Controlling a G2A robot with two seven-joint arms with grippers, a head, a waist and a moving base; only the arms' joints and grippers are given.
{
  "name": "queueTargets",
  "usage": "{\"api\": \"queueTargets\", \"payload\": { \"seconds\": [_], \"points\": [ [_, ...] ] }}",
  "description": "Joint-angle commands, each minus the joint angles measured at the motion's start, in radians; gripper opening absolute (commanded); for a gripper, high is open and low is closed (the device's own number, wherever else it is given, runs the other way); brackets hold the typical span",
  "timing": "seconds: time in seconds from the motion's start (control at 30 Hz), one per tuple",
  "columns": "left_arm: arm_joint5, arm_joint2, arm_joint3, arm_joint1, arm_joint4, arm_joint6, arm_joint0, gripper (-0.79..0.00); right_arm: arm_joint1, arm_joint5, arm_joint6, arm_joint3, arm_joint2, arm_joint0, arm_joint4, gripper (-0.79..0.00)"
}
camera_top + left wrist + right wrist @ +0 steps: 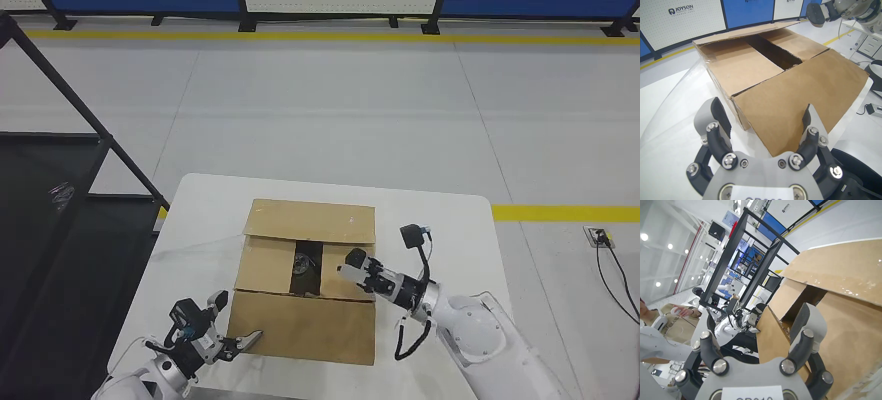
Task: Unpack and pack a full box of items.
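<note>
From above: brown corrugated cardboard box at the middle of a white rectangular table, flaps folded mostly shut, with a dark gap between the inner flaps and unclear contents down in it. Left gripper at the box's near left corner, jaws spread wide, just beside the large near flap. Right gripper over the box top, beside the gap. In the left wrist view: jaws parted, black pads well apart, a corner of the near flap poking in between them with no pinch on it; farther off, the gap across the box top. White label on the gripper's base, dark characters cut off at the view's edge; white pegboard panel behind, with a small dark logo and wordmark. In the right wrist view: jaws likewise apart, one finger over the box top, the other outside it, a corrugated flap edge between them, ungripped as far as can be told; left gripper farther off along that cardboard. Another white label on this gripper's base, print cropped, unreadable.
</note>
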Motion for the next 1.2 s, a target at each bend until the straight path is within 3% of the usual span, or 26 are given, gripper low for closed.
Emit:
{"api": "queueTargets", "payload": {
  "seconds": [0.0, 0.37, 0.77, 1.17],
  "points": [
    [0.004, 0.009, 0.005, 0.000, 0.006, -0.005, -0.009, 0.000, -0.001, 0.059, 0.045, 0.027, -0.004, 0.021, 0.033, 0.000],
    [0.023, 0.029, 0.019, 0.003, 0.021, 0.008, -0.017, 0.000, -0.022, 0.230, 0.009, 0.133, -0.027, 0.097, 0.139, 0.000],
    [0.024, 0.037, 0.025, 0.007, 0.020, 0.011, -0.013, 0.000, -0.057, 0.176, -0.156, 0.192, -0.088, 0.179, 0.104, 0.000],
    [0.026, 0.049, 0.033, 0.010, 0.022, 0.024, -0.010, 0.000, -0.111, 0.248, -0.336, 0.333, -0.169, 0.339, 0.020, 0.000]
  ]
}}
